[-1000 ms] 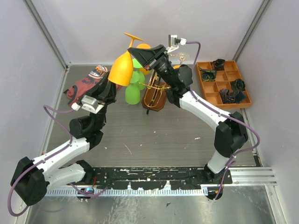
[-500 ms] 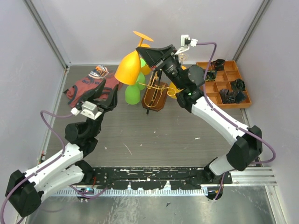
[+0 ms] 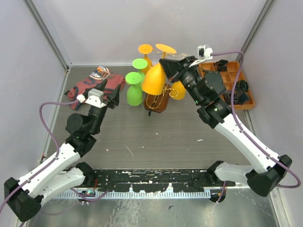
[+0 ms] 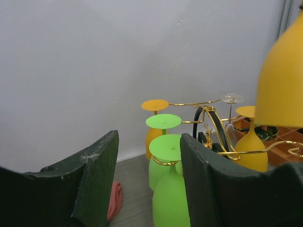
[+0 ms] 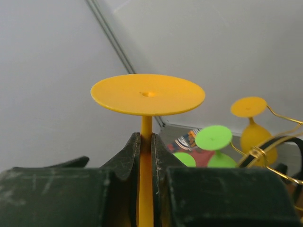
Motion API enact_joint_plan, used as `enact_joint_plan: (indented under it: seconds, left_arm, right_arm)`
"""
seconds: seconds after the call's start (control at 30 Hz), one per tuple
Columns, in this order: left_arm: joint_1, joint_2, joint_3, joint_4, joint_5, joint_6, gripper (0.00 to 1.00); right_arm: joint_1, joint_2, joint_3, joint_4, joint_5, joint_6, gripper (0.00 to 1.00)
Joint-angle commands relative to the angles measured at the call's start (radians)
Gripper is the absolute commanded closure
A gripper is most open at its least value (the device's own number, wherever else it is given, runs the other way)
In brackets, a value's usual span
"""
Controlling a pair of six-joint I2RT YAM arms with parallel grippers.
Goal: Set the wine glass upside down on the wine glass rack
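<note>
My right gripper [image 3: 166,63] is shut on the stem of an orange wine glass [image 3: 154,79]. It holds the glass upside down, foot up, above the wine glass rack [image 3: 155,101]. In the right wrist view the pads [image 5: 134,153] pinch the stem under the round foot [image 5: 147,93]. The rack's gold wire arms [image 4: 208,118] and black arch [image 4: 216,126] carry two upside-down green glasses [image 3: 134,92] and orange ones [image 3: 178,90]. My left gripper [image 3: 113,93] is open and empty, left of the rack, facing the green glasses [image 4: 171,198].
A red cloth [image 3: 92,85] lies at the back left beside the left gripper. A brown compartment tray [image 3: 227,84] with dark items stands at the back right. A clear glass [image 4: 232,99] hangs on the rack's far side. Grey walls close off the back and sides.
My right arm has carried the orange glass to the right, from left of the rack to above it. My left arm has shifted a little and its gripper has opened wider.
</note>
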Motion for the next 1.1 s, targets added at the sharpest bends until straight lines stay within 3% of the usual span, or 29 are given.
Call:
enact_joint_plan:
  seconds: [0.0, 0.1, 0.4, 0.8, 1.07]
  left_arm:
    - [0.005, 0.023, 0.075, -0.104, -0.039, -0.049, 0.39]
    - [0.005, 0.037, 0.08, -0.107, -0.027, -0.064, 0.4]
    - [0.006, 0.059, 0.066, -0.093, -0.015, -0.075, 0.4]
    - [0.006, 0.068, 0.029, -0.044, -0.011, -0.094, 0.4]
    - [0.007, 0.077, 0.007, -0.012, -0.005, -0.089, 0.4]
  right_arm:
    - [0.052, -0.088, -0.034, -0.166, 0.153, -0.155, 0.99]
    - [0.123, -0.142, -0.074, -0.193, 0.281, -0.21, 0.99]
    - [0.332, -0.235, -0.218, -0.184, 0.454, -0.281, 0.99]
    - [0.348, -0.383, -0.579, 0.111, 0.498, -0.31, 0.99]
    - [0.349, -0.377, -0.688, 0.263, 0.492, -0.394, 0.99]
